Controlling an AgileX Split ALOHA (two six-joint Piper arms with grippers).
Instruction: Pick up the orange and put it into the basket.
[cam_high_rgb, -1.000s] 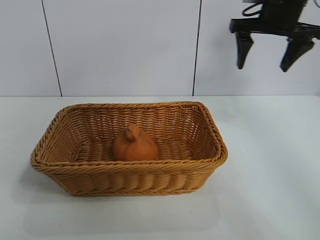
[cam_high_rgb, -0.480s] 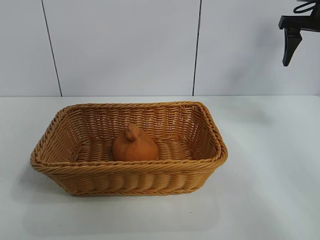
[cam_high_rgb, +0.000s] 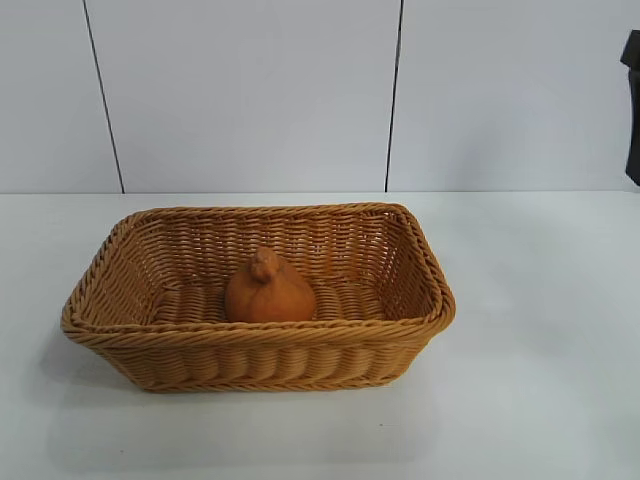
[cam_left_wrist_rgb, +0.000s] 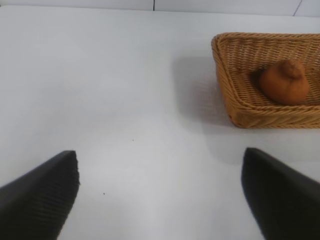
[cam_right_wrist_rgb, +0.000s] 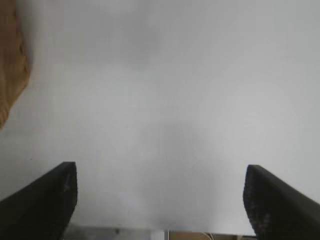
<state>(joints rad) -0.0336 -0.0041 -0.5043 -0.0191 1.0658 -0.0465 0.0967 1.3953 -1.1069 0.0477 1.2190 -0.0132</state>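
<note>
The orange (cam_high_rgb: 269, 289) is a dull orange-brown dome with a knob on top. It sits inside the tan woven basket (cam_high_rgb: 250, 335) in the middle of the table. It also shows in the left wrist view (cam_left_wrist_rgb: 284, 82), inside the basket (cam_left_wrist_rgb: 235, 95). My left gripper (cam_left_wrist_rgb: 160, 195) is open and empty over bare table, well away from the basket; it is outside the exterior view. My right gripper (cam_right_wrist_rgb: 161, 197) is open and empty over bare table; only a dark sliver of the right arm (cam_high_rgb: 633, 110) shows at the right edge of the exterior view.
The white table (cam_high_rgb: 540, 380) lies all round the basket. A white panelled wall (cam_high_rgb: 250, 90) stands behind. An edge of the basket (cam_right_wrist_rgb: 10, 70) shows in the right wrist view. The table's edge (cam_right_wrist_rgb: 165, 231) lies close under the right gripper.
The right gripper has moved right and almost out of the exterior view. The orange and basket have not moved.
</note>
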